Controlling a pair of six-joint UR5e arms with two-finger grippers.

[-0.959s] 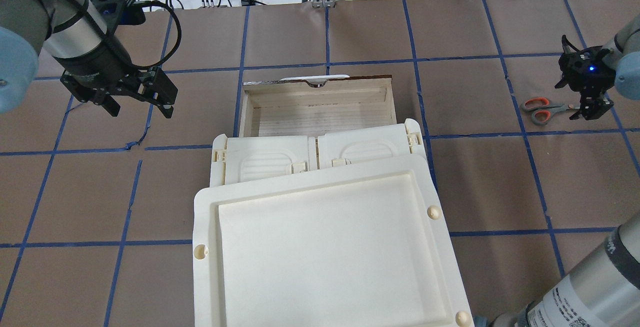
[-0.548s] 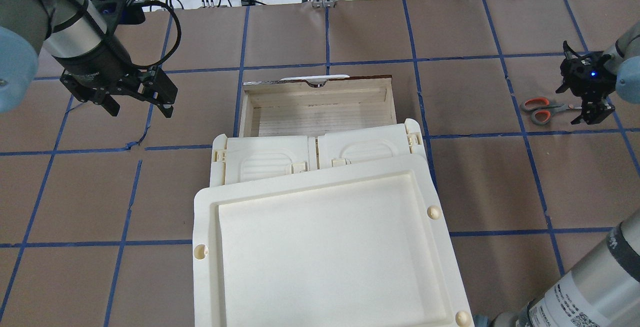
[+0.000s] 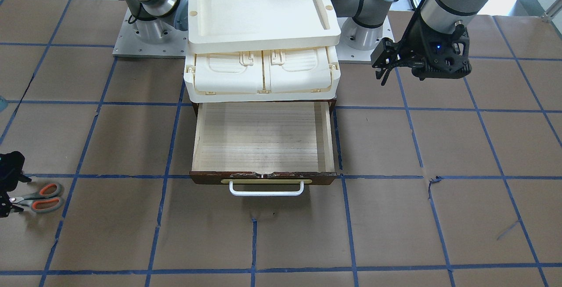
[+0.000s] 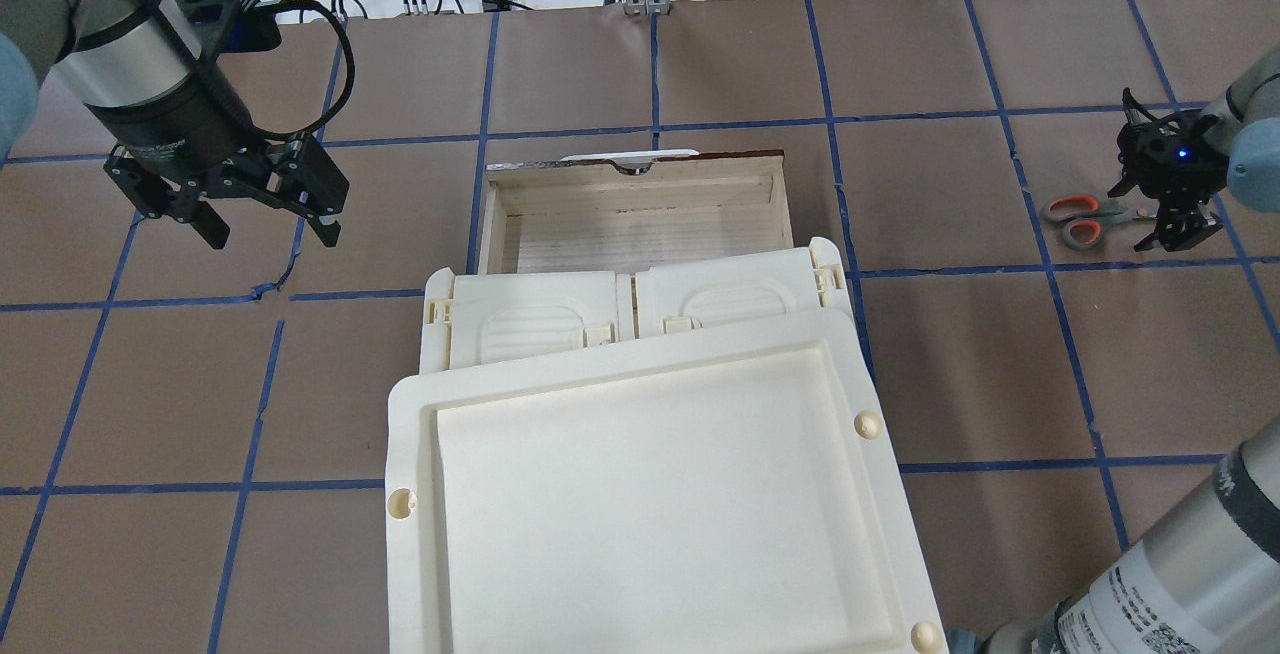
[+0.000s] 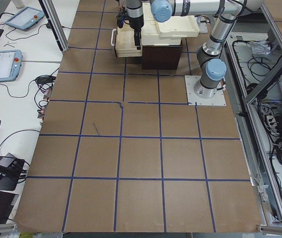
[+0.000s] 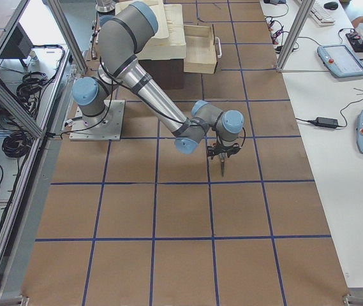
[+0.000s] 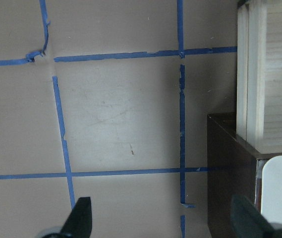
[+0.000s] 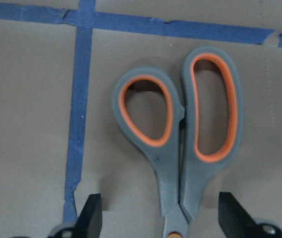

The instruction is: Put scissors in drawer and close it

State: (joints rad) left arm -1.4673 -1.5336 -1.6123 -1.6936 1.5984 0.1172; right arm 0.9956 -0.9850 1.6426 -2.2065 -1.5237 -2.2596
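Left gripper (image 4: 268, 226): released, fingers spread wide, nothing between them. It hangs over bare table (image 4: 960, 354) (brown paper, blue tape grid), off the drawer's left side and apart from it. In the left wrist view only the dark cabinet body under the case, the drawer's pale wood side wall and a white piece of the case show, at the right edge.

Drawer (image 4: 487, 224): pulled out from under the cream case (image 4: 530, 319) and open. The inside is bare pale wood. Dark brown front panel faces away from the robot, and the white handle (image 3: 266, 189) sits on its outer face.

Case: two latched lid panels side by side. A cream tray (image 4: 600, 359) lies on top, slightly skewed, overhanging toward the robot.

Scissors (image 4: 1085, 219): flat on the table, well right of the drawer, just above a blue tape line in the overhead view. Blades closed, handles pointing toward the drawer. Grey handles, orange inside the loops. Not in the drawer.

Right gripper (image 4: 1180, 232): pointing down over the blade end of the scissors. The right wrist view shows its fingers (image 8: 92, 218) spread, one on each side of the handle shanks near the pivot, with a gap on both sides. Not clamped, no contact visible. Can't tell whether the fingertips reach the table.
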